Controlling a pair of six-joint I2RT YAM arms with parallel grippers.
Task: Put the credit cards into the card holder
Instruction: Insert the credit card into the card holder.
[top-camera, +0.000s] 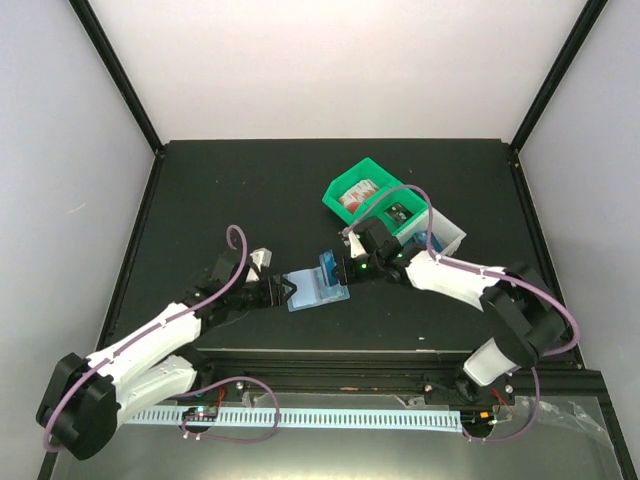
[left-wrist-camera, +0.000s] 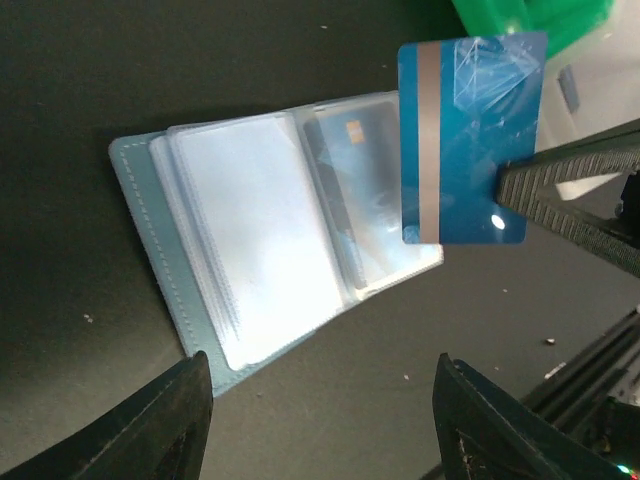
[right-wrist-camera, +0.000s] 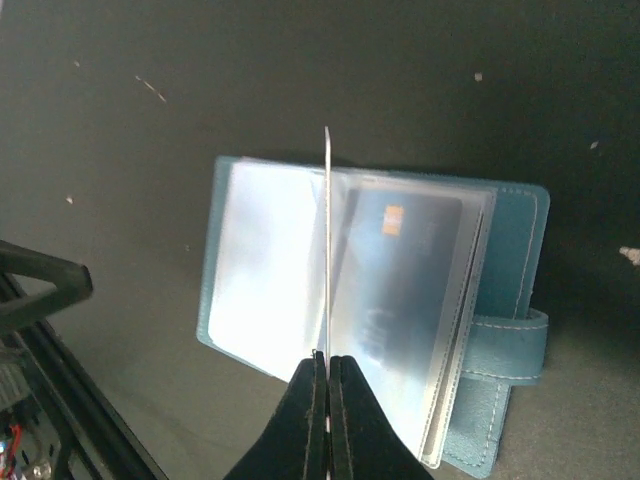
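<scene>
Two blue credit cards (left-wrist-camera: 470, 140) show, one held card (right-wrist-camera: 326, 240) and one sleeved card (right-wrist-camera: 400, 290), with one teal card holder (right-wrist-camera: 515, 260), two plastic bins, one green bin (top-camera: 345, 185) and one white bin (top-camera: 455, 238), and two grippers, left gripper (left-wrist-camera: 322, 380) and right gripper (right-wrist-camera: 327, 365)

Matte black counter (top-camera: 250, 190), flecked with pale specks and crumbs. Near its middle, toward the front edge, lying open and flat: teal card holder (top-camera: 308, 294), clear sleeves upward, snap tab resting on the surface. At the right rear, green bin (top-camera: 338, 188) and white bin (top-camera: 452, 236), side by side, apart from the holder. Left of the holder, near but not touching, small pale object (top-camera: 262, 257), too small to identify.
</scene>
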